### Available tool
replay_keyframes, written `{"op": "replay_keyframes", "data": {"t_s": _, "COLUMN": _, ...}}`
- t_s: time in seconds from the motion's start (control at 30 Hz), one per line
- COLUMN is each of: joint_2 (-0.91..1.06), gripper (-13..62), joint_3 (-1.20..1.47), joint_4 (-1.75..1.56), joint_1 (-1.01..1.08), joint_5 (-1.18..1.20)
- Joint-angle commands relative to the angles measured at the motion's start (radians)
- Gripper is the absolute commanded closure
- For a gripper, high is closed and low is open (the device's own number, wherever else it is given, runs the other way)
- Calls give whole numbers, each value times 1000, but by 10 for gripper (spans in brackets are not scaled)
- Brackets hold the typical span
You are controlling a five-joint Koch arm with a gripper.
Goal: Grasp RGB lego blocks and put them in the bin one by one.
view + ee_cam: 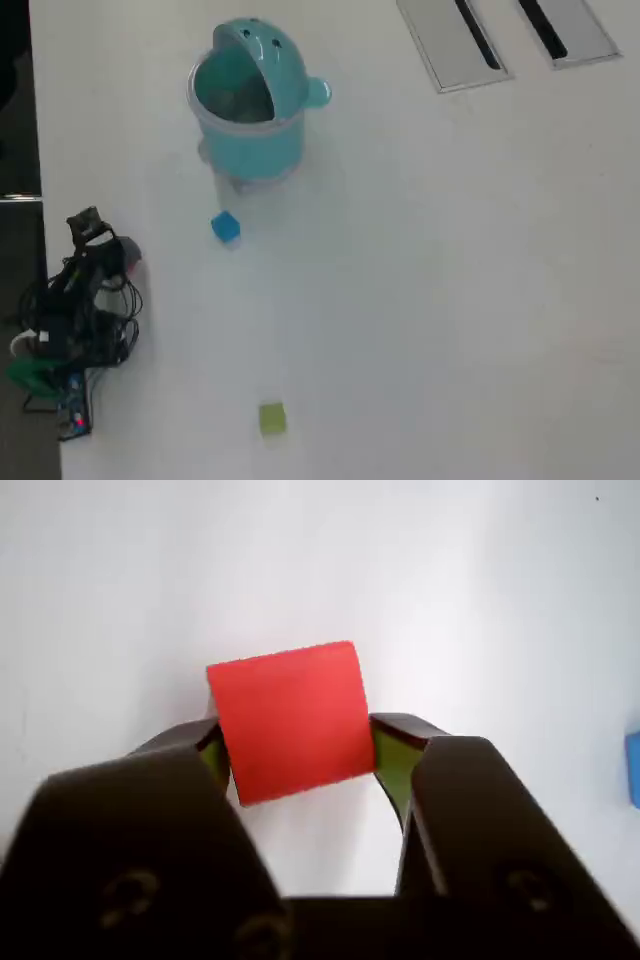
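Three small cubes are visible across the two views; the red block (pixel 293 720) sits between the two dark jaws of the pincer (pixel 300 765) in the wrist view, tilted slightly, with a green-lined jaw face close against each side; the pincer is clenched on the red block, and the white tabletop (pixel 470 600) shows behind it. A blue block (pixel 633 768) appears only as a sliver at the right edge of the wrist view.

In the overhead view, the blue block (pixel 226 228) lies on the tabletop (pixel 450 300) just below the bin (pixel 250 100); it is near the bin but apart from it; the yellow-green block (pixel 272 419) lies well apart, near the bottom edge. The bin stands upright at upper centre, teal, with its mouth open and its domed lid tipped back; two dark eye dots and a side nub are visible. The arm (pixel 75 320) stands at the left edge of the tabletop; two grey slotted panels (pixel 455 45) lie at upper right.
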Motion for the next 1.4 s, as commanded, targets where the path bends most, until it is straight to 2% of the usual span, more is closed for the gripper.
{"op": "replay_keyframes", "data": {"t_s": 0.0, "joint_2": 2, "gripper": 292, "joint_3": -21, "joint_4": -51, "joint_1": -20, "joint_5": 32}}
{"op": "replay_keyframes", "data": {"t_s": 0.07, "joint_2": 6, "gripper": 301, "joint_3": -23, "joint_4": -48, "joint_1": -25, "joint_5": 44}}
{"op": "replay_keyframes", "data": {"t_s": 0.17, "joint_2": 32, "gripper": 374, "joint_3": -48, "joint_4": -5, "joint_1": -38, "joint_5": 80}}
{"op": "replay_keyframes", "data": {"t_s": 0.4, "joint_2": 175, "gripper": 380, "joint_3": -179, "joint_4": 77, "joint_1": -2, "joint_5": 146}}
{"op": "replay_keyframes", "data": {"t_s": 0.5, "joint_2": 261, "gripper": 424, "joint_3": -252, "joint_4": 104, "joint_1": 57, "joint_5": 236}}
{"op": "replay_keyframes", "data": {"t_s": 0.77, "joint_2": 268, "gripper": 425, "joint_3": -529, "joint_4": 132, "joint_1": 104, "joint_5": 397}}
{"op": "replay_keyframes", "data": {"t_s": 0.9, "joint_2": 265, "gripper": 425, "joint_3": -592, "joint_4": 18, "joint_1": 178, "joint_5": 499}}
{"op": "replay_keyframes", "data": {"t_s": 0.93, "joint_2": 256, "gripper": 425, "joint_3": -621, "joint_4": -21, "joint_1": 207, "joint_5": 569}}
{"op": "replay_keyframes", "data": {"t_s": 1.1, "joint_2": 201, "gripper": 425, "joint_3": -666, "joint_4": -160, "joint_1": 239, "joint_5": 561}}
{"op": "replay_keyframes", "data": {"t_s": 1.37, "joint_2": -80, "gripper": 425, "joint_3": -879, "joint_4": -299, "joint_1": 272, "joint_5": 566}}
